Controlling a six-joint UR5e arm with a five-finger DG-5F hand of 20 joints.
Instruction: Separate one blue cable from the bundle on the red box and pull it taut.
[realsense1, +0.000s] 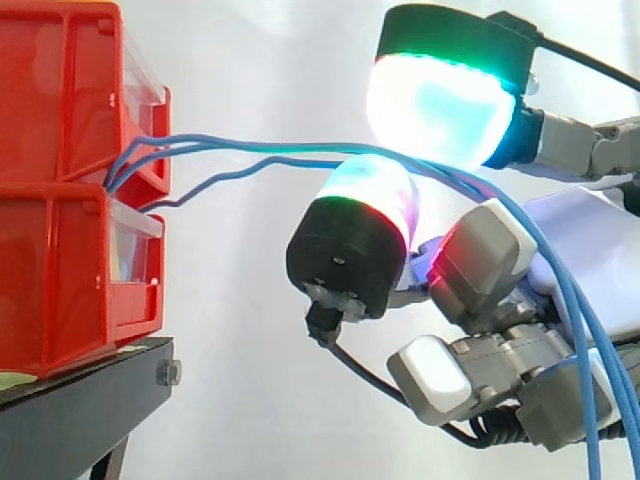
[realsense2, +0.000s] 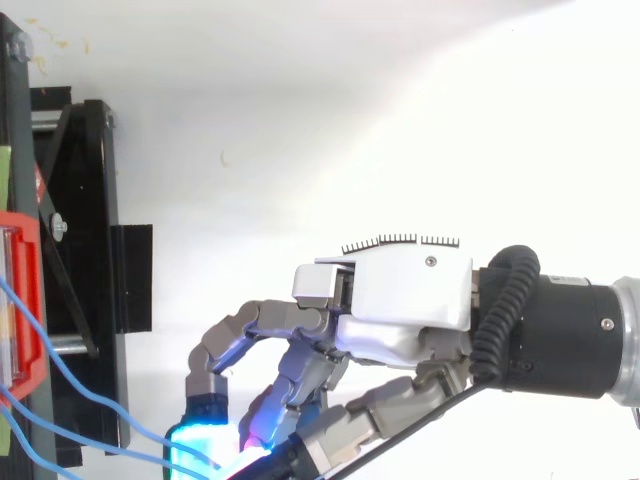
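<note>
Several thin blue cables (realsense1: 240, 147) come out between two stacked red bins (realsense1: 60, 120) at the left and run rightward, slightly slack, to my hand (realsense1: 615, 240). They pass between a large glowing pad (realsense1: 440, 100) above and a second glowing fingertip (realsense1: 365, 215) below, then drape down over the palm. A darker blue strand (realsense1: 200, 188) sags lower than the others before joining them. From above, the hand (realsense2: 410, 300) has its fingers curled toward the cables (realsense2: 70, 385) at the bottom left, close to the red bin (realsense2: 25, 300).
The bins rest on a black stand (realsense1: 80, 400), whose black frame (realsense2: 90, 280) stands along the left edge in the top view. A white curtain backs the scene. The arm comes in from the right.
</note>
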